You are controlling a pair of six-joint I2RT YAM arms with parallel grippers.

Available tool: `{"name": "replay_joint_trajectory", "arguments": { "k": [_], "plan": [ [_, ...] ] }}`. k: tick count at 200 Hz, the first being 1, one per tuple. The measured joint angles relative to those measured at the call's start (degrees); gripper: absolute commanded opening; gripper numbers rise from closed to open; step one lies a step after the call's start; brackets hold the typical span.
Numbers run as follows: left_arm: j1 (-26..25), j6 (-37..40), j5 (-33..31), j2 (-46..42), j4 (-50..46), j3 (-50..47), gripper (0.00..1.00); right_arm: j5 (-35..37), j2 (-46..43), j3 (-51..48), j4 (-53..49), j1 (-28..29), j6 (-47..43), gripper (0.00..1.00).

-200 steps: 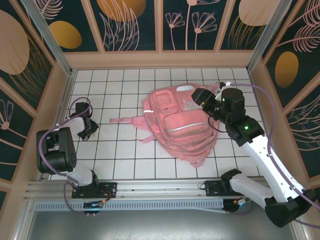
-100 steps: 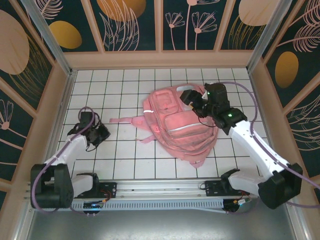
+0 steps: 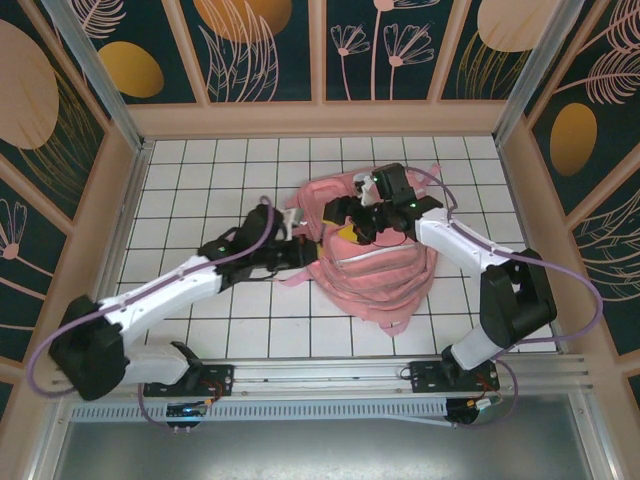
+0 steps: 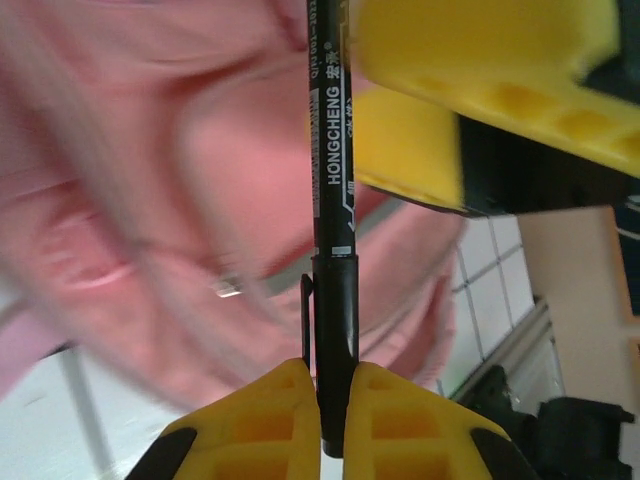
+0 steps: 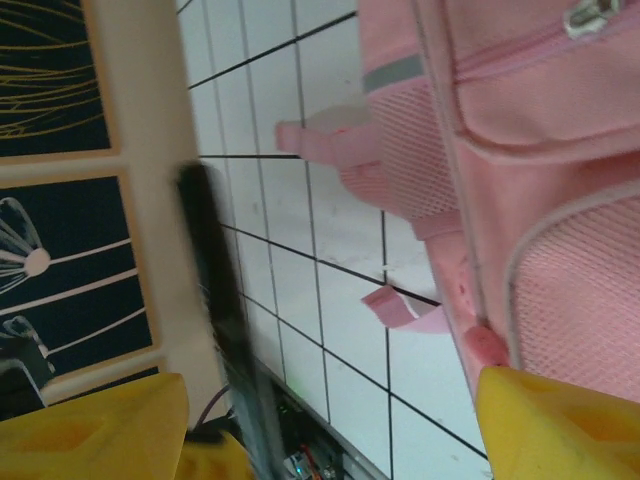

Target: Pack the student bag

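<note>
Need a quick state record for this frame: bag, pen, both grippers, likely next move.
bag: student bag, pink, lying flat on the white tiled table
item: black marker, printed HONGCHENG, held over the bag
left gripper: left gripper shut on the marker at its capped end
right gripper: right gripper open, above the bag's upper left part, close beside the marker; contact with it unclear
bag opening: cannot tell from these views
likely next: marker goes into the bag, possibly with the right gripper helping
</note>
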Motion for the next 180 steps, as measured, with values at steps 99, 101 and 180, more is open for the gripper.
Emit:
{"name": "replay_joint_trajectory", "arguments": {
  "k": [99, 101, 180],
  "plan": [
    [-7.7, 12.2, -1.6, 5.4, 5.7, 6.4, 0.78, -0.5, -8.9, -4.1, -3.9, -11.3, -1.8, 0.0],
    [-7.7, 12.9, -1.9, 5.1, 5.7, 6.4, 0.78, -0.5, -9.3, -4.1, -4.2, -11.9, -2.0, 0.0],
    [-10.4, 60.8, -8.3, 13.7, 3.8, 5.9, 0.99, 6.3, -23.3, -2.1, -19.9, -30.9, -9.5, 0.0]
  ]
}}
